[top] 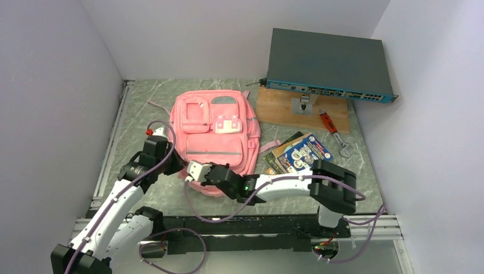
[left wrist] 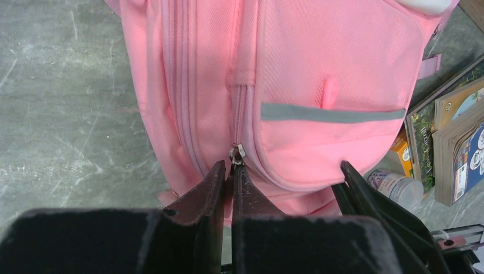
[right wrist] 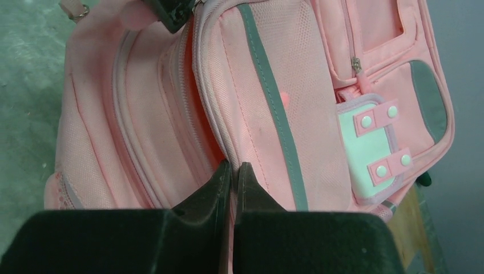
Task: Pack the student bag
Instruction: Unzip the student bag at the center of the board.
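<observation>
1. Top external view shows the student bag (top: 214, 134) lying flat on the counter (top: 142, 108), just in front of both arms, with its front pockets facing up.
2. Its long axis runs from the near edge toward the back wall. The rounded end points to the arm bases, and the small white tag sits in the farther half.
3. The left end effector (left wrist: 229, 166) is closed on the zipper pull (left wrist: 236, 154) at the near left corner of the bag. I judge this grip is meant for drawing the zipper along its track, so that the main compartment opens.
4. The right end effector (right wrist: 234, 167) is closed too, with its tips pressed into the fold beside the grey-trimmed front pocket. Whether fabric is caught between them I cannot tell. Probably it steadies the bag against the pull of the other arm.
5. To the right of the bag, near it, lies a stack of books (top: 297, 151), likely waiting to be packed. Farther back are a wrench (top: 334, 130) and a wooden board (top: 277, 105).
</observation>
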Robot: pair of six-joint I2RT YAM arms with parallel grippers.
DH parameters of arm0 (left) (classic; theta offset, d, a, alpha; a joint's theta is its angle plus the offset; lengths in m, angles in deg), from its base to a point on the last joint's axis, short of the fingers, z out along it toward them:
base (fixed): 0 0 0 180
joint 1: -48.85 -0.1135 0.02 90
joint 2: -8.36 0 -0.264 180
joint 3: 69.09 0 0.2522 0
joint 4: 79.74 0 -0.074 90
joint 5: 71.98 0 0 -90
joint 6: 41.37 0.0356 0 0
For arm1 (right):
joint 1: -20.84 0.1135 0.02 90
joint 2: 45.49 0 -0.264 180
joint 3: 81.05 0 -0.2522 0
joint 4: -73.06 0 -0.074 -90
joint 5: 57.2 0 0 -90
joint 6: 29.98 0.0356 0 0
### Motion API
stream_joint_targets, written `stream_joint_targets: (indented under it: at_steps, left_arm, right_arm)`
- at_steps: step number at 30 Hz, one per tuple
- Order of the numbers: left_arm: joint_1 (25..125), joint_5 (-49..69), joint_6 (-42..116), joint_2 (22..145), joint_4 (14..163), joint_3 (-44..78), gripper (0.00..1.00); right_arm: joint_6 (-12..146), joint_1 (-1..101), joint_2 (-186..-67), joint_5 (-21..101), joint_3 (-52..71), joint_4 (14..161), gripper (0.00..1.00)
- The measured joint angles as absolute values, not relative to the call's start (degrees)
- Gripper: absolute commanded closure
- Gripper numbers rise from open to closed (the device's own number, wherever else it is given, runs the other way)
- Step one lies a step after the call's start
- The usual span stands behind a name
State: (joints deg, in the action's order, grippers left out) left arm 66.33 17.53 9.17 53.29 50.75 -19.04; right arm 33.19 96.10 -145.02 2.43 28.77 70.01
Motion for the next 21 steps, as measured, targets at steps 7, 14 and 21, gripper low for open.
stream_joint_targets:
  at_steps: [7, 14, 21]
  left_arm:
    - [66.39, 17.38, 8.91, 58.99, 47.60, -14.12, 1.00]
    - [65.74, 17.69, 12.43, 63.23, 44.98, -9.64, 0.48]
    - [62.96, 21.55, 15.97, 57.59, 45.31, -9.38, 0.00]
  right_arm:
    - [32.45, 93.61, -136.12, 12.20, 38.38, 63.36, 1.00]
    - [32.84, 91.05, -135.27, 18.27, 38.69, 63.23, 1.00]
    - [37.04, 90.05, -135.25, 20.15, 38.40, 67.58, 1.00]
